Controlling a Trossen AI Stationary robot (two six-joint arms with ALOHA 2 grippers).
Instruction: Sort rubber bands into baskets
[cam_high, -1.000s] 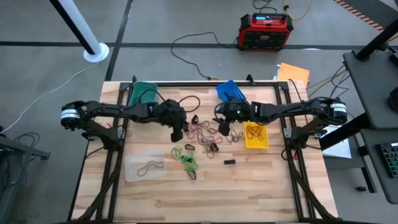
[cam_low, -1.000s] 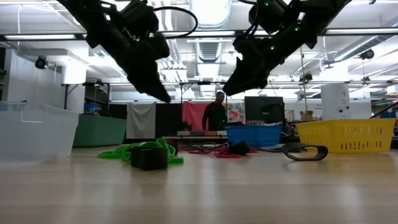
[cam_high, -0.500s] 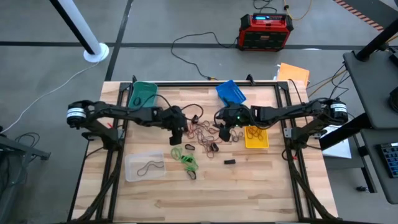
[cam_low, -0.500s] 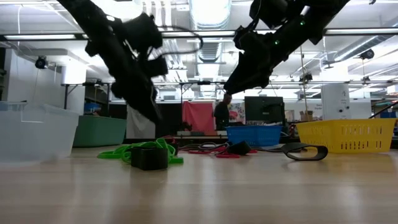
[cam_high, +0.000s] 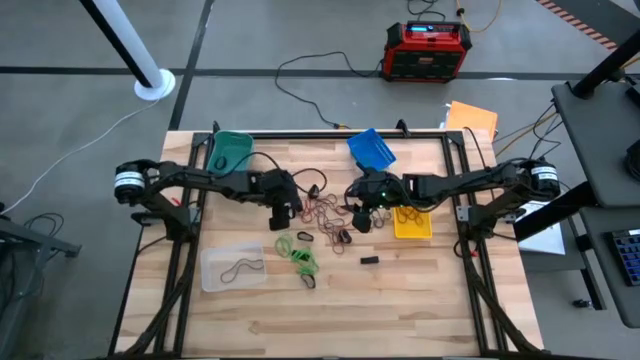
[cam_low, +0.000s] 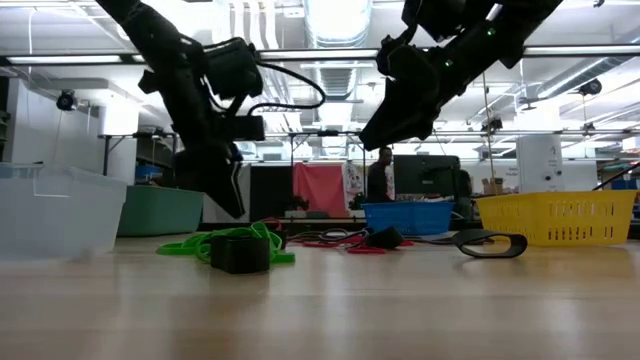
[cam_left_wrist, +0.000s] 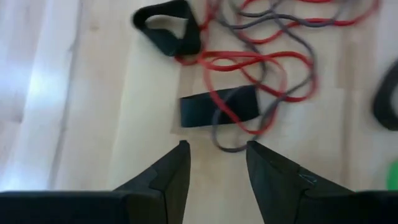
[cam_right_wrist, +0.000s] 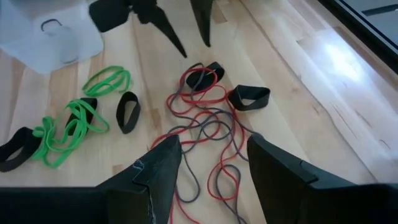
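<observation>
Left pincer (cam_high: 283, 212) hangs low over the left edge of the tangle of rubber bands (cam_high: 330, 212) at mid-tabletop (cam_high: 420, 300). Its fingers are parted and hold nothing; in the left wrist view the tips (cam_left_wrist: 177, 163) frame bare wood just short of a flat black band (cam_left_wrist: 219, 107) crossed by red loops.

Right pincer (cam_high: 362, 218) is above the right side of the same tangle, fingers likewise spread and empty. Its wrist view shows red and grey loops (cam_right_wrist: 208, 134) directly ahead, green bands (cam_right_wrist: 78, 124) and wide black bands off to one side.

Baskets: teal basket (cam_high: 231, 148) at the far left corner, blue basket (cam_high: 371, 148) at far centre, yellow basket (cam_high: 411, 221) just right of the right pincer, clear basket (cam_high: 232, 267) near left with a dark band inside.

A small black band (cam_high: 370, 260) lies apart from the pile, nearer the front edge.
</observation>
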